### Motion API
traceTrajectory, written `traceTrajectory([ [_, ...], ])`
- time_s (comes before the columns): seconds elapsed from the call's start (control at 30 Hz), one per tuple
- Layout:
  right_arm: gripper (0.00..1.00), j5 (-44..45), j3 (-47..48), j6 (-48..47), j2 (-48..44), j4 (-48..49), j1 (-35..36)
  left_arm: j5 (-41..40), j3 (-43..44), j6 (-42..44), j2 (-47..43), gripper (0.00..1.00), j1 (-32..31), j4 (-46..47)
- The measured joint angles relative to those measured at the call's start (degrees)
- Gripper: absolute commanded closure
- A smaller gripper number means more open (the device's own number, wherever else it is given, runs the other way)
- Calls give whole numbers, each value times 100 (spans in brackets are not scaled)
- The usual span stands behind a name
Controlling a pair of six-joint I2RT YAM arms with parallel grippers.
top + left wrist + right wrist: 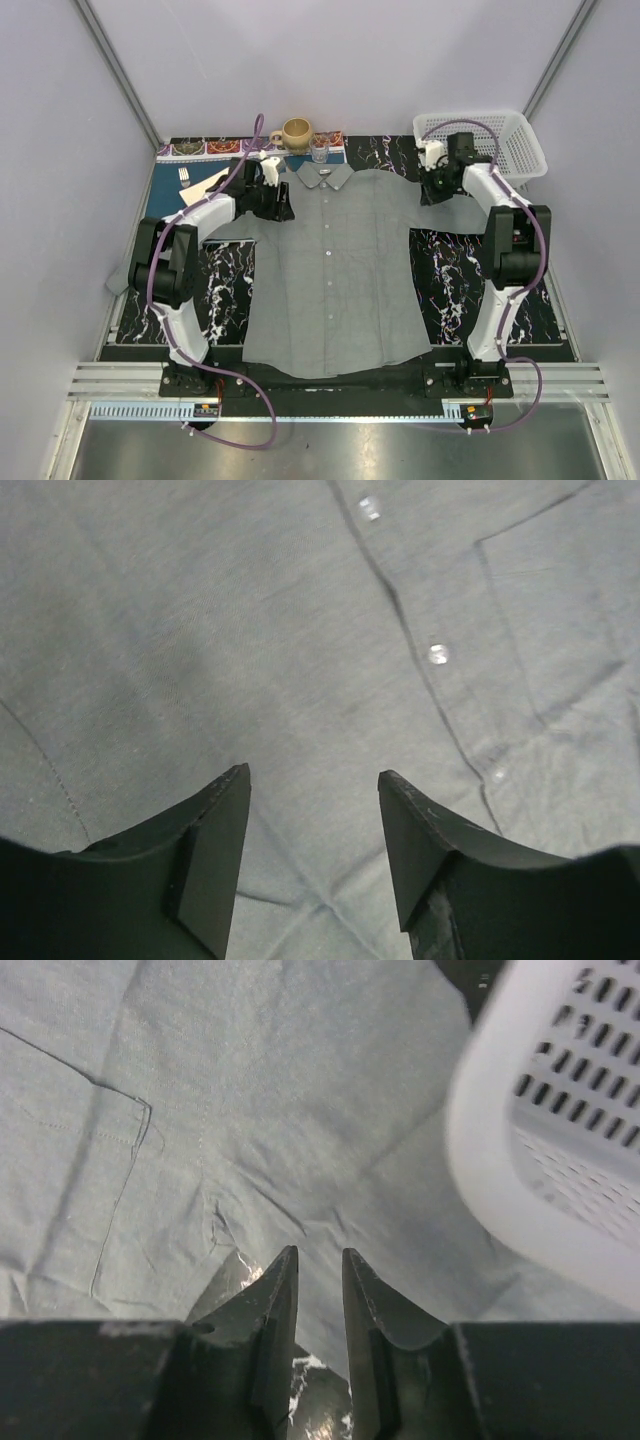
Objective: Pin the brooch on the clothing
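The clothing, a grey long-sleeved shirt (330,260), lies flat and face up on the table, collar at the far side. My left gripper (278,212) hovers over its left shoulder. In the left wrist view this gripper (313,772) stands open over plain grey cloth (250,630), with the button placket (437,653) to its right. My right gripper (432,192) is at the shirt's right sleeve. In the right wrist view its jaws (320,1252) stand a narrow gap apart over the sleeve's edge (250,1110). The brooch is out of view.
A white perforated basket (500,140) stands at the back right, close beside the right gripper (560,1130). A tan mug (296,132) and a small glass (320,150) stand behind the collar. A blue placemat with a fork (184,178) lies back left. A black marbled mat (450,270) underlies the shirt.
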Motion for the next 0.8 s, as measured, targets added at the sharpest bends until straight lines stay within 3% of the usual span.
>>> traceTrajectory([
  [0.23,73,439,35,101,730,365,498,-514,11,-302,363,47,22,-17],
  [0.8,73,1049,1141,44,1707,647,861,-505,13,-339,367,45,201,-55],
])
